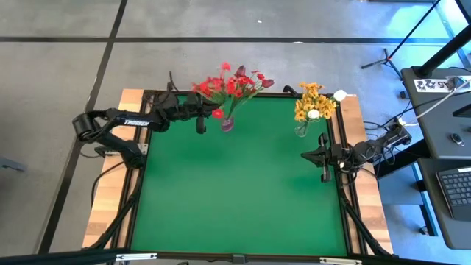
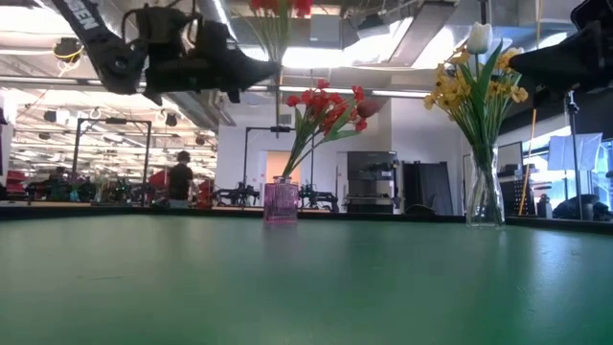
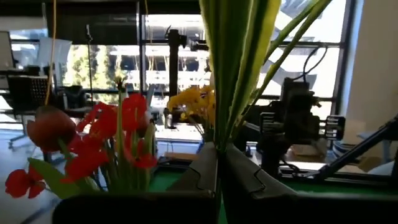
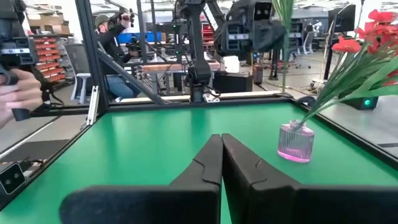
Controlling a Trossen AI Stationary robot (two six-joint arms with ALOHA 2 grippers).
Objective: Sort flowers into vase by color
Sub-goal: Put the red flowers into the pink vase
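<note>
My left gripper (image 1: 200, 118) hovers high over the table's far left, just left of the pink glass vase (image 1: 227, 124), and is shut on a red flower (image 1: 217, 112). That vase (image 2: 281, 203) stands on the green mat and holds red blossom sprays and dark tulips (image 1: 235, 82). A clear vase (image 2: 484, 196) at the far right holds yellow-orange sprays (image 1: 309, 99) and white tulips (image 1: 339, 95). My right gripper (image 1: 324, 168) waits shut and empty near the right edge, nearer than the clear vase. My left gripper pinches the red flower's green stems (image 3: 231, 106) between its two fingers (image 3: 205, 165). The fingers lie level, coming from the table's left, across the stems. The flower is lifted clear of the table and stands upright above the fingers, red blossoms (image 2: 283, 8) on top.
The green mat (image 1: 235, 191) lies open between and in front of the two vases. A black frame (image 1: 140, 177) borders the table. In the right wrist view a person's hand (image 4: 18, 87) shows beyond the table edge. Lab equipment and stands fill the room behind.
</note>
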